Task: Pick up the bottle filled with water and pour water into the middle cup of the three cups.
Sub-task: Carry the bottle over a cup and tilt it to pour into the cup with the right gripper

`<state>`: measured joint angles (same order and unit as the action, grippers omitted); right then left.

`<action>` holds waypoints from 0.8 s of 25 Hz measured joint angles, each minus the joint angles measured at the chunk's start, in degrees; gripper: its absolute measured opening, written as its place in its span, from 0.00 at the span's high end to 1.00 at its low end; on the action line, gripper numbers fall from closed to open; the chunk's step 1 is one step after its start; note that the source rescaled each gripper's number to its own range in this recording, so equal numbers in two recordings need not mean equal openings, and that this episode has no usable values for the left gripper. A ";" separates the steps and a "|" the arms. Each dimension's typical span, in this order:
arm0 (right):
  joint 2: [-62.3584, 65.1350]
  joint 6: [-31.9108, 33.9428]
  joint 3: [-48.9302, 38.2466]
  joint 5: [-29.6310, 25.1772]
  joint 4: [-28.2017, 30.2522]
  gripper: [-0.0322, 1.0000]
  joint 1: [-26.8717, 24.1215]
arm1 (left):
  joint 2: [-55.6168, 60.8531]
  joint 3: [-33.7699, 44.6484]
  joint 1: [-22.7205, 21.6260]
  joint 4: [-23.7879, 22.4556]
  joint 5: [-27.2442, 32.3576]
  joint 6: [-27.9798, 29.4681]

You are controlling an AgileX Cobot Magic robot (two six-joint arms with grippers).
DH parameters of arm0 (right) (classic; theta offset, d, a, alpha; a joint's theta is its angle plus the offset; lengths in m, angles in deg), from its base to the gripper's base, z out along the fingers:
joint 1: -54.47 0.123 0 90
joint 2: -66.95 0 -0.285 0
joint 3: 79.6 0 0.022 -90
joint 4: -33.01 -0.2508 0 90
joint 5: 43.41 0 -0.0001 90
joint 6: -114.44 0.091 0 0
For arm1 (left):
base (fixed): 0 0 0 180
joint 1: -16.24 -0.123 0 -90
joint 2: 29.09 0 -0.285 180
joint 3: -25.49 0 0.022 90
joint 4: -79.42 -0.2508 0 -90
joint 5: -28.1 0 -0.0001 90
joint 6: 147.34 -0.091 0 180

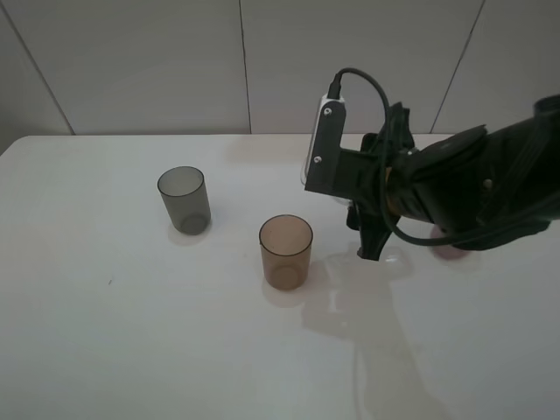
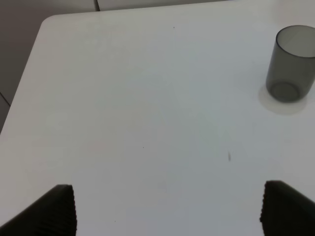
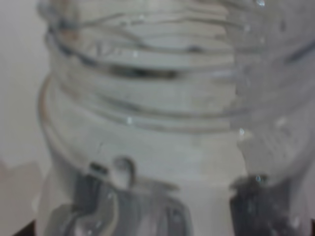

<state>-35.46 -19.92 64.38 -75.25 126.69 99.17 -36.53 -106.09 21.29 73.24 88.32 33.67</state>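
The clear bottle [image 3: 162,98] fills the right wrist view, with its threaded neck close to the camera. My right gripper [image 3: 174,211] has its dark fingers [image 3: 101,196] on both sides of the bottle's body, closed against it. In the exterior high view the right gripper [image 1: 372,238] is low over the table, right of the amber-brown middle cup [image 1: 285,251], and the arm hides the bottle. The smoky grey cup [image 1: 184,199] stands to the left. The mauve cup [image 1: 450,253] barely shows under the right arm. My left gripper [image 2: 170,211] is open and empty over bare table.
The white table [image 1: 131,332] reaches back to a pale wall. The grey cup [image 2: 290,64] also shows in the left wrist view, near the right edge. A wet-looking sheen lies on the table right of the amber cup.
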 joint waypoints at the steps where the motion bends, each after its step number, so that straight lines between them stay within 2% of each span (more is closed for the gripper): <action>1: -0.51 0.00 0.00 -0.45 0.41 0.97 0.00 | 0.00 0.00 0.00 0.00 0.00 0.00; 14: -2.18 0.00 0.00 -3.86 5.23 0.97 3.05 | 0.00 0.00 0.00 0.00 0.00 0.00; 20: -2.25 0.00 0.00 -4.41 5.28 0.97 3.26 | 0.00 0.00 0.00 0.00 0.00 0.00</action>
<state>-37.71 -19.92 64.38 -79.66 131.97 102.43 -36.53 -106.09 21.29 73.24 88.32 33.67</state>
